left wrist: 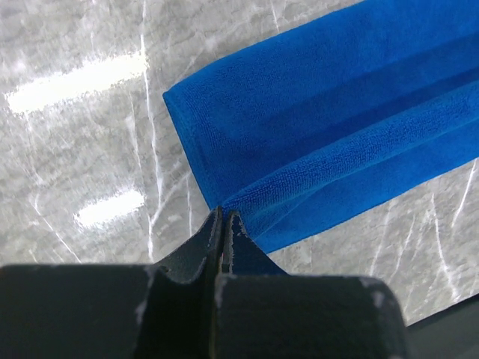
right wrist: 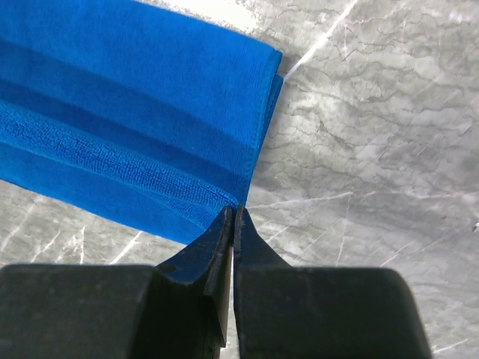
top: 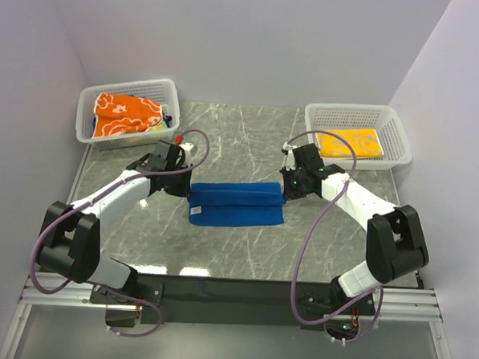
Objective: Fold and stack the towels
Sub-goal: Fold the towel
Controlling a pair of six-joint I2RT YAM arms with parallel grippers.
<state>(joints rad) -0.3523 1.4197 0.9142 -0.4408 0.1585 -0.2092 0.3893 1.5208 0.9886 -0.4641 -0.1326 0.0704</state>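
Observation:
The blue towel [top: 237,203] lies in the middle of the table as a long band folded lengthwise, its upper layer raised along a ridge. My left gripper [top: 189,191] is shut on the ridge's left end, and the left wrist view shows the blue cloth [left wrist: 322,112] running into the pinched tips [left wrist: 224,213]. At the right end, my right gripper [top: 285,191] is shut on the same fold, with the towel [right wrist: 127,112] meeting its closed tips [right wrist: 234,209]. An orange towel [top: 126,116] and a yellow towel [top: 351,143] lie in baskets.
A white mesh basket [top: 88,131] at the back left holds the orange towel. Another white mesh basket [top: 396,131] at the back right holds the folded yellow one. The grey marble tabletop [top: 236,252] ends at a black front edge by the arm bases.

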